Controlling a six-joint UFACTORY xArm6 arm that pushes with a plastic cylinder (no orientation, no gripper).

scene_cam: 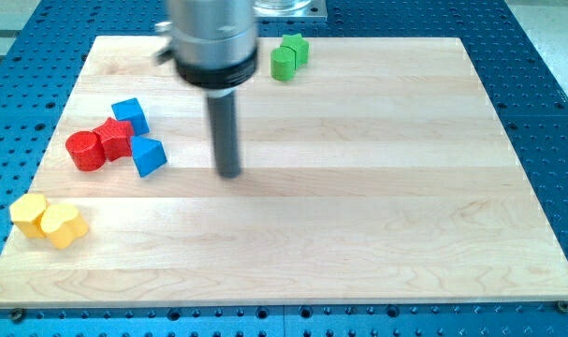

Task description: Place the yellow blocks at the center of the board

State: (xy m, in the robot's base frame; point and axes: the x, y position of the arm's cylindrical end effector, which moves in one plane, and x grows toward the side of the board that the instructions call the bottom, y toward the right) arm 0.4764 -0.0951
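Two yellow blocks lie touching near the board's lower left edge: a yellow hexagon-like block (28,213) and a yellow rounded block (62,226) just right of it. My tip (229,172) rests on the board left of its middle, well up and to the right of the yellow blocks. It touches no block. The nearest block is a blue triangular block (149,155) to the tip's left.
A red cylinder (84,151) and a red star-like block (116,139) sit left of the blue triangle, with a blue cube (130,114) above them. Two green blocks (288,56) lie near the board's top edge. The wooden board (377,187) sits on a blue perforated table.
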